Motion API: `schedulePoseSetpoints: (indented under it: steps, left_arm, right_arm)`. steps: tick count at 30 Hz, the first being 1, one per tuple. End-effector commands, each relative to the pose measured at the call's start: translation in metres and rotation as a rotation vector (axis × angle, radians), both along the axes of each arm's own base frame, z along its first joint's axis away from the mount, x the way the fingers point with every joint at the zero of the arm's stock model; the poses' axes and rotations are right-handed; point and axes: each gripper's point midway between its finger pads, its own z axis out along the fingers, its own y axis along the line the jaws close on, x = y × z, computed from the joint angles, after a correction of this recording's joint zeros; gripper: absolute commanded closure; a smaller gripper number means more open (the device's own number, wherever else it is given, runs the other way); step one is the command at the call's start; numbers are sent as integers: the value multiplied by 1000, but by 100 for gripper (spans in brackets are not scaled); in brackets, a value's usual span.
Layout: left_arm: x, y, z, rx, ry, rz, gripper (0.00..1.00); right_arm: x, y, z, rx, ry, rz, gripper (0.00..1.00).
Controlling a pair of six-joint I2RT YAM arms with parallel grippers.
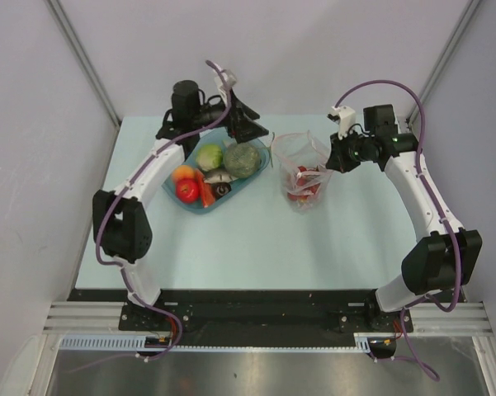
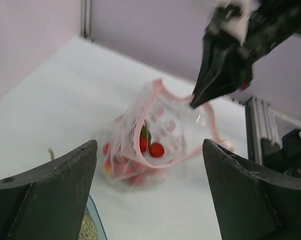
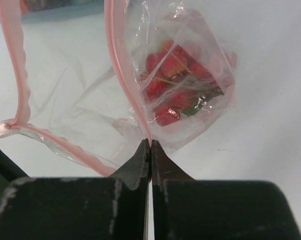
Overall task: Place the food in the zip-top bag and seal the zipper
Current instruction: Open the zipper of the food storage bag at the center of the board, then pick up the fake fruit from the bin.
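On the right: rises from the base, folds at the elbow near the right edge of the pale surface (image 1: 256, 247), then stretches far and inward. Pinches the thin pink press-seal zipper (image 3: 121, 65) of the clear crinkly plastic zip-top bag (image 1: 304, 169) with the right fingers (image 3: 135, 170) pressed flat together. Holds that lip raised, mouth gaping, with small red pieces (image 3: 170, 85) heaped at the bottom.

Bag standing on the surface, just right of the blue translucent oval tray (image 1: 200, 209), not touching it.

On the left: folds at the elbow by the left edge, runs forward beside the tray, turns the wrist rightward over its far end. Shows the left fingers (image 2: 55, 180) spread wide, gripping nothing, aimed at the bag's mouth.

In the tray: grey-green round melon (image 1: 242, 160), light green cabbage (image 1: 209, 157), red tomato (image 1: 186, 190), orange (image 1: 183, 172), grey fish (image 1: 217, 176).
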Motion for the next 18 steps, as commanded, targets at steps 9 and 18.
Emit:
schedulePoseSetpoints:
  steps: [9, 18]
  left_arm:
    - [133, 36, -8, 250, -208, 442, 33]
    - [147, -6, -104, 446, -225, 374, 35]
  right_arm:
    - [12, -2, 11, 8, -25, -27, 100]
    - [16, -4, 13, 4, -26, -42, 100]
